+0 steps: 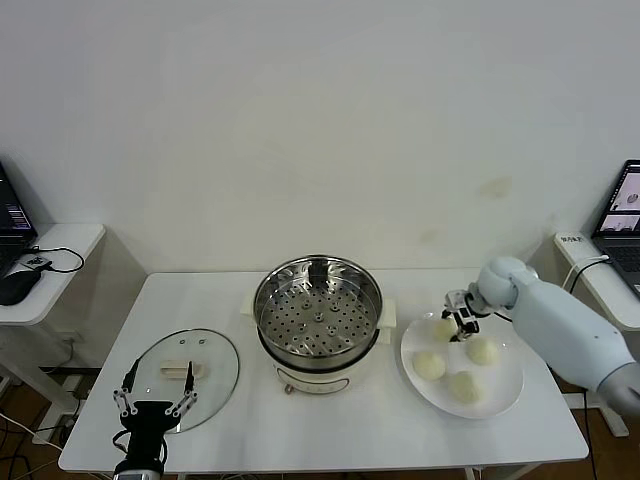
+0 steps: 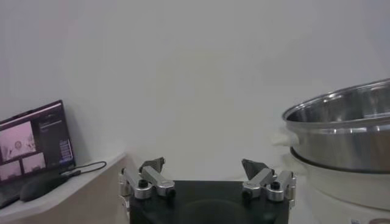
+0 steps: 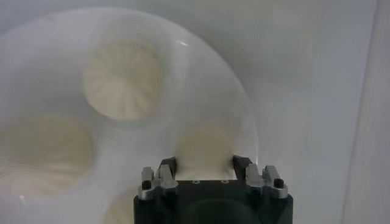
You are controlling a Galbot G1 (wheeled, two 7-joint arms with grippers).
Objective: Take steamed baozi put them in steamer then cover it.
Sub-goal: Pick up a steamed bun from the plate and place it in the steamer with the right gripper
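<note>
1. Step in hand: the first pickup. All four baozi lie on the plate, to the right of the steamer; the steamer tray holds none.
2. The right gripper is lowered over the bun on the plate's rear left side. In the right wrist view its fingers stand one on each side of that bun. They have closed on the dough.
3. The other three buns lie near the target, apart from it.
4. The left gripper is parked at the table's front left, fingers released, over the near edge of the cover, which lies flat on the table.
5. Next move, as judged: keep the right fingers closed gently on the soft bun, lift it clear of the plate, carry it left over the steamer rim and release it onto the tray.
6. The cover goes on only after all four buns are loaded.
</note>
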